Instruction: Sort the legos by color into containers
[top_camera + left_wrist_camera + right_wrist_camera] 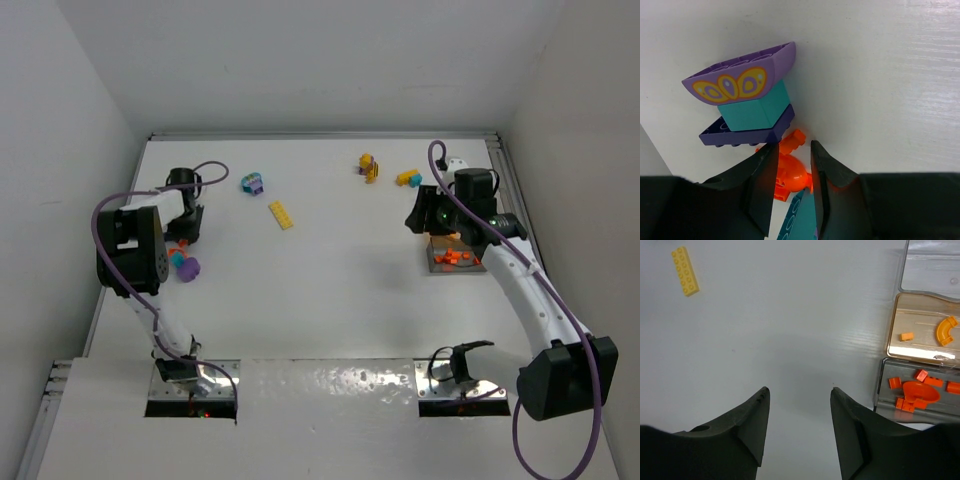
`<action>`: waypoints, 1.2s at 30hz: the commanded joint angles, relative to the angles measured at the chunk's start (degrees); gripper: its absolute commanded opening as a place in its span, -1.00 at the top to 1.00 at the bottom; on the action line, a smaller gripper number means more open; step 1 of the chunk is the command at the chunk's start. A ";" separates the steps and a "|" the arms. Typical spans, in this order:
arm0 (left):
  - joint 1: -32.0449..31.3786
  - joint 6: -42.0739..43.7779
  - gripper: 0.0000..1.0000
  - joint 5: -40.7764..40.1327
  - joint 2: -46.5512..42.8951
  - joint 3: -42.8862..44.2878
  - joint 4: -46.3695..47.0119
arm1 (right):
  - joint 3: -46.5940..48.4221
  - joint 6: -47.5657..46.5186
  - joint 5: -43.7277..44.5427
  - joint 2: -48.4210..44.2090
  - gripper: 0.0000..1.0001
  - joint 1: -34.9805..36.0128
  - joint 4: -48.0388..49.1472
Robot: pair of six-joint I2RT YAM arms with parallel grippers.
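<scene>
My left gripper (pixel 186 236) sits low at the table's left edge. In the left wrist view it (pixel 792 170) is partly open and closing over a small orange lego with a domed part (pixel 791 174); a teal brick (pixel 802 220) lies under the jaws. A purple and teal clump with a butterfly print (pixel 747 102) stands just beyond the fingertips. My right gripper (pixel 420 216) is open and empty above bare table (pixel 797 390), just left of the clear container (pixel 455 258). The container's compartments (pixel 892 347) hold orange pieces (pixel 920 390) and a curved yellow-orange piece (pixel 945 330).
A yellow flat brick (pixel 282 215) lies mid-table and also shows in the right wrist view (pixel 685 271). A teal and purple clump (pixel 252 183), an orange and yellow clump (pixel 368 167) and a yellow and blue clump (pixel 408 178) lie near the back. Walls enclose the table.
</scene>
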 commanded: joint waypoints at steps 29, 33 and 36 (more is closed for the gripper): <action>5.48 0.85 1.00 14.36 0.67 0.44 -4.46 | 1.49 -1.58 3.20 -1.94 -0.02 0.41 -0.56; 5.39 -0.47 1.00 18.39 0.32 3.06 -4.72 | 1.67 -1.67 3.28 -2.12 -0.02 0.41 -0.38; 5.04 -2.40 1.00 22.43 -0.03 5.88 -5.86 | 1.84 -1.58 3.28 -2.29 -0.02 0.41 -0.38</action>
